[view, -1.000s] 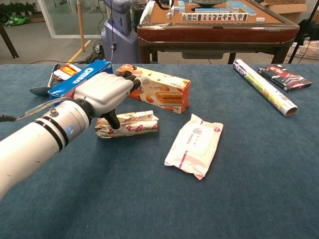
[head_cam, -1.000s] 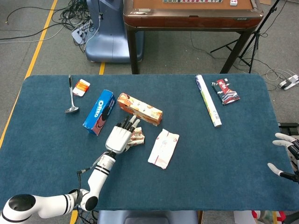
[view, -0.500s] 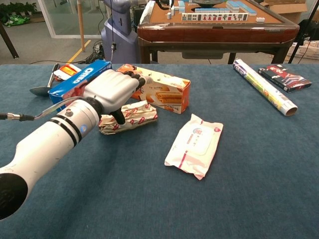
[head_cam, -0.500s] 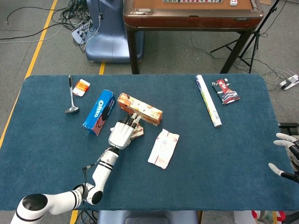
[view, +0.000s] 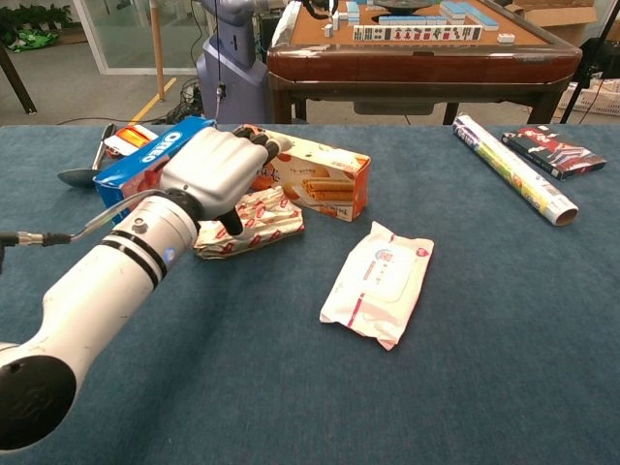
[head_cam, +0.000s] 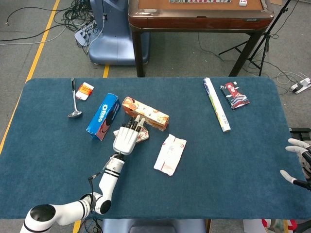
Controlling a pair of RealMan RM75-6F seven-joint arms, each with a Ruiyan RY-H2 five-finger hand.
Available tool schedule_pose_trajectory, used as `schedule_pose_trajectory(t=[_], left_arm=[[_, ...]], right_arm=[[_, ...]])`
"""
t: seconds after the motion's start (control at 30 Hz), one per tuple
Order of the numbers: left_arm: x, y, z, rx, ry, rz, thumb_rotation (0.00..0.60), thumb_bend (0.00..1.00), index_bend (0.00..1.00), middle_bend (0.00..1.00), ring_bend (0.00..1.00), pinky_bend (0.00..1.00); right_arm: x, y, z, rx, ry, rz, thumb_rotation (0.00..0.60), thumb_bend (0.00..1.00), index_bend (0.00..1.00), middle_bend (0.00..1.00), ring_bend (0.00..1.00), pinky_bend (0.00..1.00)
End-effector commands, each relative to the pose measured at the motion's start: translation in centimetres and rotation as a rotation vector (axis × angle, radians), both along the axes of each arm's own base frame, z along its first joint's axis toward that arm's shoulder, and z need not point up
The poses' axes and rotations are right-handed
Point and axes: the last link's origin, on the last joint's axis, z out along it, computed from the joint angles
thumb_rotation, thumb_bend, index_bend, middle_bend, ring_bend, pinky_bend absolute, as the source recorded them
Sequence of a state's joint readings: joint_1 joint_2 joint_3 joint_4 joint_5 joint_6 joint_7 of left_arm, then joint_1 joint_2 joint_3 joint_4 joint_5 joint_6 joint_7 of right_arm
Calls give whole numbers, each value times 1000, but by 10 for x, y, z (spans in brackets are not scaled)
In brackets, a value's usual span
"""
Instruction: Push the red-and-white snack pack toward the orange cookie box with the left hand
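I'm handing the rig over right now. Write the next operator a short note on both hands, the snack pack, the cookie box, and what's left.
Left hand rests on the red-and-white snack pack, fingers reaching over it toward the orange cookie box.
Right hand is open at the table's right edge, holding nothing.
The pack lies tilted, its far end close against the box front; actual contact cannot be told.
Left: a last short push if needed, then lift the hand off.

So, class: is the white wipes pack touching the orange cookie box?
No: blue cloth shows between the white wipes pack and the orange cookie box.
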State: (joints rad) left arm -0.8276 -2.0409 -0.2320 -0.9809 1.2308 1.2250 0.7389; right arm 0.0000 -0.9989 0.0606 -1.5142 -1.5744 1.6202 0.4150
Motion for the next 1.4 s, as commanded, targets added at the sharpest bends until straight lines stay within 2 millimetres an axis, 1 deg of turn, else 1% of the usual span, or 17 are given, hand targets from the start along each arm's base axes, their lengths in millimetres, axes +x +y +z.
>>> schedule_pose_trajectory(t=[0.03, 0.1, 0.23, 0.33, 0.4, 0.53, 0.6, 0.67, 0.73, 0.77, 0.87, 1.03, 1.1, 1.2, 1.4], left_arm=[[-8, -23, 18, 1, 2, -21, 600, 0, 94, 148, 139, 536], [-16, -38, 32, -9, 27, -8, 600, 0, 78, 148, 140, 536], [-38, -65, 67, -19, 60, 27, 600, 0, 62, 147, 145, 536], [-63, -86, 100, -11, 63, 76, 600, 0, 68, 121, 151, 536], [-77, -97, 117, 0, 55, 104, 600, 0, 67, 83, 152, 536], [-106, -120, 156, 51, 45, 145, 600, 0, 66, 52, 149, 529], [-119, -129, 171, 66, 34, 170, 600, 0, 67, 51, 141, 508], [-135, -142, 185, 44, 28, 226, 600, 0, 65, 45, 121, 466], [-148, -151, 200, 31, 11, 276, 600, 0, 56, 32, 91, 399], [-152, -155, 205, 33, 5, 291, 600, 0, 53, 30, 85, 382], [-163, -168, 218, 62, -14, 311, 600, 0, 54, 30, 81, 357], [-179, -181, 227, 98, -56, 324, 600, 0, 71, 30, 81, 348], [-184, -182, 228, 99, -42, 337, 600, 0, 76, 30, 80, 348], [-187, -182, 227, 90, -39, 340, 600, 0, 78, 36, 82, 347], [-188, -177, 217, 60, -28, 342, 600, 0, 94, 55, 82, 347]], right_arm=[[0, 0, -1, 4, 1, 1, 600, 76, 348, 253, 230, 311], [1, 1, -2, 7, 4, 5, 600, 76, 348, 253, 230, 311], [3, 2, -3, 9, 12, 9, 600, 77, 348, 256, 230, 311], [3, 1, -5, 10, 22, 2, 600, 76, 348, 260, 230, 311], [3, 0, -7, 13, 29, -3, 600, 76, 348, 259, 230, 311], [3, -1, -12, 23, 52, -15, 600, 76, 348, 261, 230, 311], [3, -2, -14, 28, 64, -21, 600, 76, 348, 263, 230, 311], [3, -2, -15, 30, 82, -32, 600, 76, 348, 265, 230, 311], [2, -3, -15, 28, 103, -45, 600, 77, 348, 265, 230, 311], [2, -3, -16, 29, 110, -52, 600, 77, 348, 266, 230, 311], [2, -3, -17, 38, 119, -71, 600, 76, 356, 266, 230, 311], [2, -5, -19, 52, 129, -87, 600, 77, 359, 267, 230, 311], [2, -5, -20, 55, 130, -91, 600, 76, 359, 267, 230, 311], [2, -6, -19, 54, 131, -97, 600, 77, 359, 267, 230, 311], [-4, -9, -19, 60, 123, -128, 600, 76, 359, 267, 231, 311]])
